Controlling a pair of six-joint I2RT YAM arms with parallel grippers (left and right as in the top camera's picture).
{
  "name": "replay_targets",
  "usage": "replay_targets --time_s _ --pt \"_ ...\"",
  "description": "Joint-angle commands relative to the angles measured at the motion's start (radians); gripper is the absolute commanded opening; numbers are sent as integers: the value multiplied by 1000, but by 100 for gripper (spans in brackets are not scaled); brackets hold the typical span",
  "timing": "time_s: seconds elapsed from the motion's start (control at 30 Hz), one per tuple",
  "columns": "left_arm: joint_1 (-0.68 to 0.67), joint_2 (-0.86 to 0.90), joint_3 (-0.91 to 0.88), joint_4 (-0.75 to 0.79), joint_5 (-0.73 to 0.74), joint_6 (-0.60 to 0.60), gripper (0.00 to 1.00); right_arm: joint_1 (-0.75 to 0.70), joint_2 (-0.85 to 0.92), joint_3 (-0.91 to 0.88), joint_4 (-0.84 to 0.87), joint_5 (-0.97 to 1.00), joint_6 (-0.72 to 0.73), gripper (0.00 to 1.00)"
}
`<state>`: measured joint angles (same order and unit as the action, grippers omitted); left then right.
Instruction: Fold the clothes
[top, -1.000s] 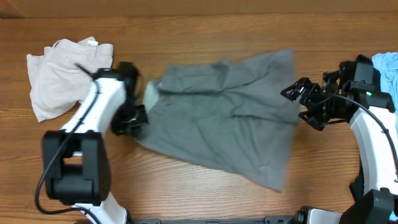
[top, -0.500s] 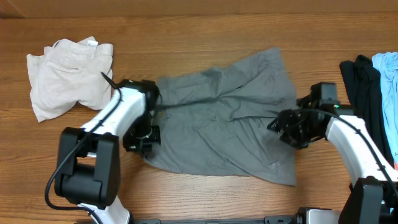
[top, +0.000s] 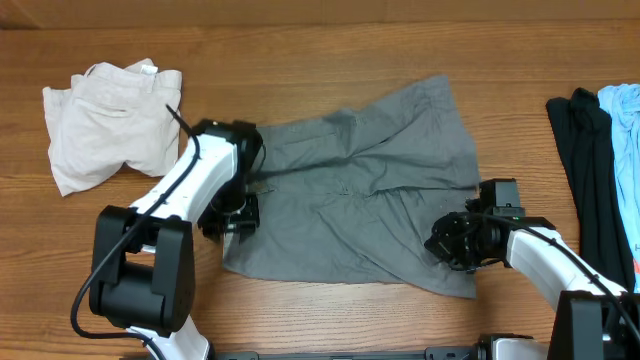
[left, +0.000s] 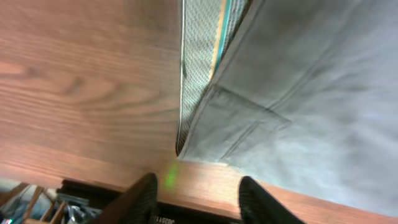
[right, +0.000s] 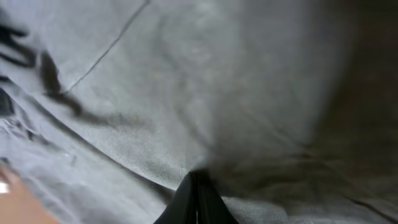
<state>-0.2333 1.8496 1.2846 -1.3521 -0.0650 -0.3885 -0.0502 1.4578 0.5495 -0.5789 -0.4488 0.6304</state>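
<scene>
Hidden or unclear:
- The right wrist view is blurred. Grey cloth fills it, with a dark shadow to the right.
- The right gripper (right: 198, 186) shows only as a dark wedge at the bottom edge. Its fingers are pressed together with creases running into the tip, so it seems to nip a fold of cloth. The overhead view cannot confirm this.
- From above, the left gripper (top: 232, 212) is mostly covered by its own white arm, and the fingers are not visible there.
- In the left wrist view the left gripper's two dark fingers (left: 144, 194) stand well spread with nothing between them. A green glow lies on the wood between them.
- The black garment (top: 578, 160) and the light blue garment (top: 622, 115) are cut off by the right edge of the overhead view. Their shapes cannot be made out.

The task's thing:
- The medium-grey cotton shorts (top: 360, 200) lie spread and wrinkled at the middle of the brown wooden table (top: 330, 40).
- Their long axis runs left to right, with the waistband at the left and both legs pointing right. One leg angles toward the far side and the other toward the near side.
- The waistband's pale mesh lining with its teal stripe (left: 200, 62) is turned up at the left end, just ahead of the left gripper.
- The right gripper (top: 452, 240) sits on the near leg, by its right hem.

Elsewhere: crumpled cream-white shorts (top: 100, 125) lie at the far left, apart from the grey pair.
</scene>
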Motion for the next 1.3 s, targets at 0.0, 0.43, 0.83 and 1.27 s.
replay_targets --time_s 0.0,0.43,0.83,1.27 --pt "18 -27 107 -10 -7 34 49 -45 42 -56 -59 143 117 4" --pt "14 -8 163 462 126 219 93 -62 42 -45 -81 138 102 4" --pt "127 155 163 603 396 253 75 -61 42 -45 -81 134 99 4" --pt "177 210 169 760 686 227 4 -61 42 -45 -78 134 99 4"
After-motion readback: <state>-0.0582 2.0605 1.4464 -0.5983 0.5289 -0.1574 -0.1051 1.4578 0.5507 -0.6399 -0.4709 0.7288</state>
